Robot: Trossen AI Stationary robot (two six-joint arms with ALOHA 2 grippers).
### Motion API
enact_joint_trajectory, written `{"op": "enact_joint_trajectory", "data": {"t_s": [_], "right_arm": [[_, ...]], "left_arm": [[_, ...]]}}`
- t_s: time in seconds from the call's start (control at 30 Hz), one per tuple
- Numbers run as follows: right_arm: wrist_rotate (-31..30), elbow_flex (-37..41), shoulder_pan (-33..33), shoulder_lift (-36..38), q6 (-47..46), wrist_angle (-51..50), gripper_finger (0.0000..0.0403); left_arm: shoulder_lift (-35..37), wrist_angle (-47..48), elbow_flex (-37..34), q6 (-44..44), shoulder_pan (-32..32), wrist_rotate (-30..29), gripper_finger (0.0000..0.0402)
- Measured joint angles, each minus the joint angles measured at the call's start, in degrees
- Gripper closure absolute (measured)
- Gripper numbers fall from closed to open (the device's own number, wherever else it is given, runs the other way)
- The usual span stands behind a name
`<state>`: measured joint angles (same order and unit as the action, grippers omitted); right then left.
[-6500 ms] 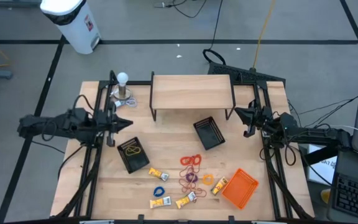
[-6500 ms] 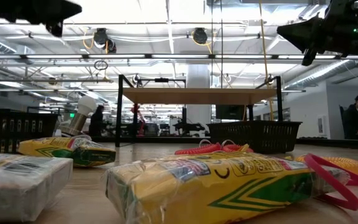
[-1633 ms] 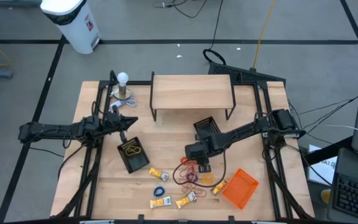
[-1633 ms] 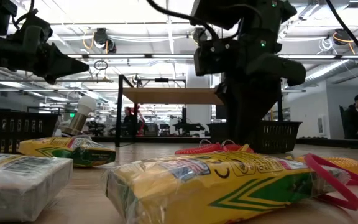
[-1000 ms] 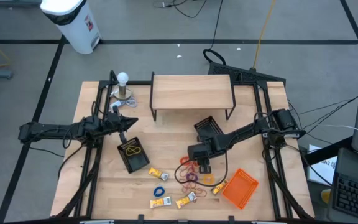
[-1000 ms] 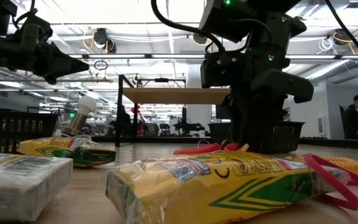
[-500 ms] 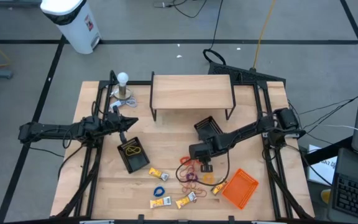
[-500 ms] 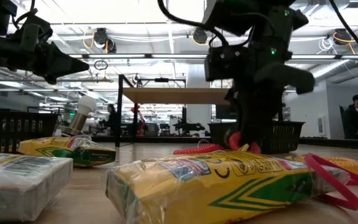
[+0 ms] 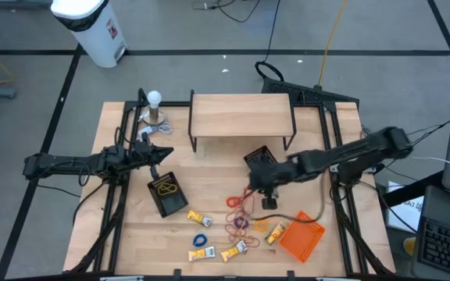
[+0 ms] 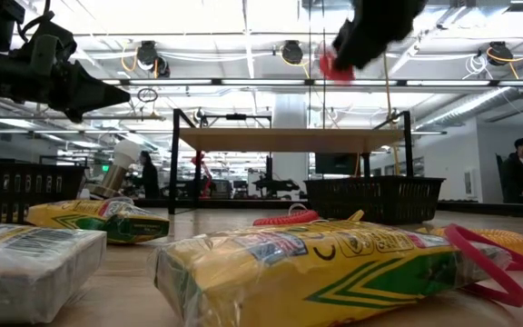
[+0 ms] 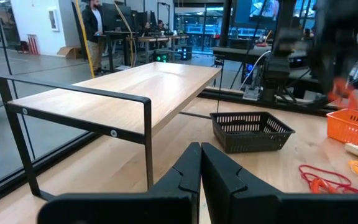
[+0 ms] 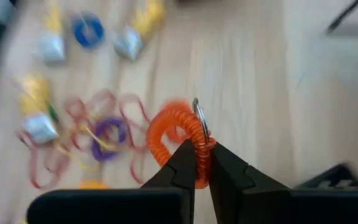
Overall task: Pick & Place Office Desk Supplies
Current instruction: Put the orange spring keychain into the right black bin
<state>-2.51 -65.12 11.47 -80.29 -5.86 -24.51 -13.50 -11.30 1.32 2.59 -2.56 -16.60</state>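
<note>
My right gripper [image 12: 199,149] is high over the table's middle [image 9: 251,192], shut on an orange-red coiled loop [image 12: 178,133] with a small metal ring; the low view shows the loop [image 10: 334,65] well above the table. Below it lie red loops [image 9: 236,203], a purple loop [image 9: 239,224], an orange loop [image 9: 262,224], a blue loop [image 9: 201,240] and yellow-and-white packets [image 9: 199,218], flat on the wood. My left gripper [image 9: 162,154] waits shut over the table's left side [image 11: 201,149]. My right gripper pinches the coiled loop between its two fingers at the stretch of coil beside the metal ring [image 12: 199,135]. The fingers slant down from the table's right side. The rest of the coil sticks out past the fingertips, lifted clear of the table.
An orange tray [image 9: 301,236] lies at the near right. One black mesh tray [image 9: 262,164] sits under my right arm; another [image 9: 166,193], holding a yellow loop, lies at the left. A wooden shelf [image 9: 241,115] stands at the far side, with a small bulb stand [image 9: 155,109] to its left.
My right gripper has risen steeply from the pile of loops with the orange-red coil and tipped less steeply downward. The coil, on the table before, now hangs clear, high above it. The other loops and packets have stayed put.
</note>
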Motion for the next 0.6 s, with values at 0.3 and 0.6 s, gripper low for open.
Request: {"op": "enact_joint_trajectory", "data": {"t_s": [0.3, 0.6], "right_arm": [[2.8, 19.3, -5.1, 24.2, -0.4, 23.4, 0.0387], [1.8, 42.5, -8.4, 42.3, -3.0, 45.4, 0.0386]], "left_arm": [[0.0, -0.1, 0.0, 0.1, 0.0, 0.0, 0.0392], [0.0, -0.1, 0.0, 0.0, 0.0, 0.0, 0.0392]]}}
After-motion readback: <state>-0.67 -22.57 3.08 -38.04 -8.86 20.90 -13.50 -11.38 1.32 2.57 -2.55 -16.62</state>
